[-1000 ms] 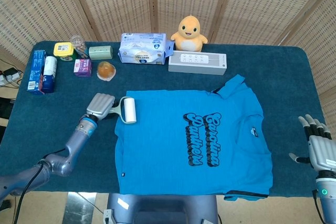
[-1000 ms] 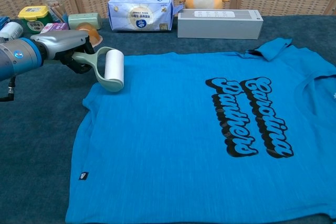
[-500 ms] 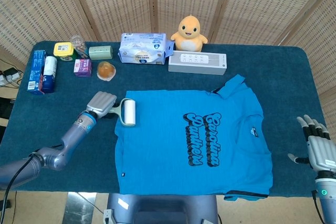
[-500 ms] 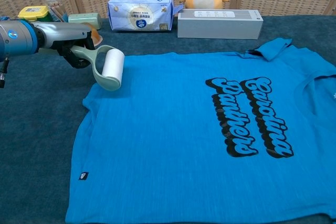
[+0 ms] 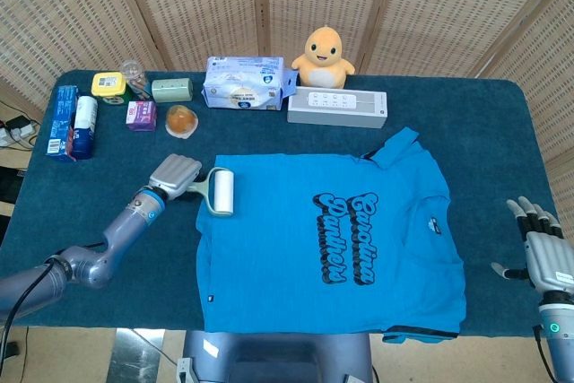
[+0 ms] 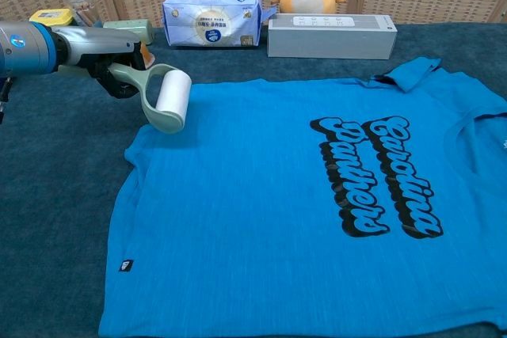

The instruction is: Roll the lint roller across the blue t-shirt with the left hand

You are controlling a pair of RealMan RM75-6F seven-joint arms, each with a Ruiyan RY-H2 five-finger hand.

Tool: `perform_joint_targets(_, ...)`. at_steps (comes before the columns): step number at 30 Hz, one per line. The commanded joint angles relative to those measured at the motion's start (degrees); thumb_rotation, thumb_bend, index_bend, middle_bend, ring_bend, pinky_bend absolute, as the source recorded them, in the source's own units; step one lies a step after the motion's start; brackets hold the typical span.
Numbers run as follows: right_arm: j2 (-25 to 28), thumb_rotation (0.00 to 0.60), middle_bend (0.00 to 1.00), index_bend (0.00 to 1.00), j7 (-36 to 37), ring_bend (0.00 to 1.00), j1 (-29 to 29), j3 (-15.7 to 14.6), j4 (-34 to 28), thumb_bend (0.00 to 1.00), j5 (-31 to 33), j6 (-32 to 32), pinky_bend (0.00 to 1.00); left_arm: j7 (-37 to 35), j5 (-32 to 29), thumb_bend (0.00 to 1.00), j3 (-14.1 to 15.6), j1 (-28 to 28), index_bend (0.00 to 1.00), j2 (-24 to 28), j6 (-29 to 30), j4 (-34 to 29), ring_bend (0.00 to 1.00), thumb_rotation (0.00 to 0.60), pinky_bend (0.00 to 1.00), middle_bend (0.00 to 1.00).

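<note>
The blue t-shirt (image 5: 332, 239) (image 6: 301, 203) lies flat on the dark blue table, printed with black script. My left hand (image 5: 175, 175) (image 6: 103, 57) grips the pale green handle of the lint roller (image 5: 221, 192) (image 6: 170, 99). The white roll is at the shirt's hem, by its back left corner. At the table's right edge my right hand (image 5: 543, 253) hovers open, fingers spread, holding nothing; the chest view does not show it.
Along the back stand a tissue pack (image 5: 247, 83), a yellow plush duck (image 5: 326, 53), a white speaker bar (image 5: 337, 108), a green case (image 5: 171, 90), a pink box (image 5: 141, 115), an orange cup (image 5: 181, 120), a yellow jar (image 5: 108, 86) and blue tubes (image 5: 70, 123).
My left hand has risen slightly, tilting the roller a little; the roll stays at the shirt's hem. The right hand has barely moved.
</note>
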Motion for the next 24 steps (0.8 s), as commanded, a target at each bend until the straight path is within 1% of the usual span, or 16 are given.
perform_joint_targets(1, 0.2, 0.6, 0.0, 0.0, 0.5, 0.0, 0.0, 0.0, 0.1, 0.0, 0.0, -0.2, 0.03, 0.4, -0.7, 0.96, 0.2, -0.7, 0.95, -0.4, -0.7, 0.5, 0.93, 0.6, 1.0, 1.0)
perform_joint_targets(4, 0.5, 0.6, 0.0, 0.0, 1.6, 0.0, 0.2, 0.0, 0.2, 0.0, -0.1, -0.7, 0.03, 2.5, -1.9, 0.96, 0.7, -1.7, 0.95, -1.4, -0.4, 0.8, 0.93, 0.6, 1.0, 1.0)
perform_joint_targets(10, 0.8, 0.6, 0.0, 0.0, 2.9, 0.0, 0.1, 0.0, 0.6, 0.0, -0.6, -0.8, 0.03, 6.4, -6.3, 0.96, 1.4, -3.0, 0.95, -2.7, 0.3, 0.5, 0.93, 0.6, 1.0, 1.0)
perform_joint_targets(24, 1.7, 0.6, 0.0, 0.0, 5.8, 0.0, -0.2, -0.1, 0.7, 0.0, -1.1, -0.7, 0.03, 14.4, -15.2, 0.95, 3.3, -7.0, 0.95, -7.0, 1.7, 2.7, 0.93, 0.6, 1.0, 1.0)
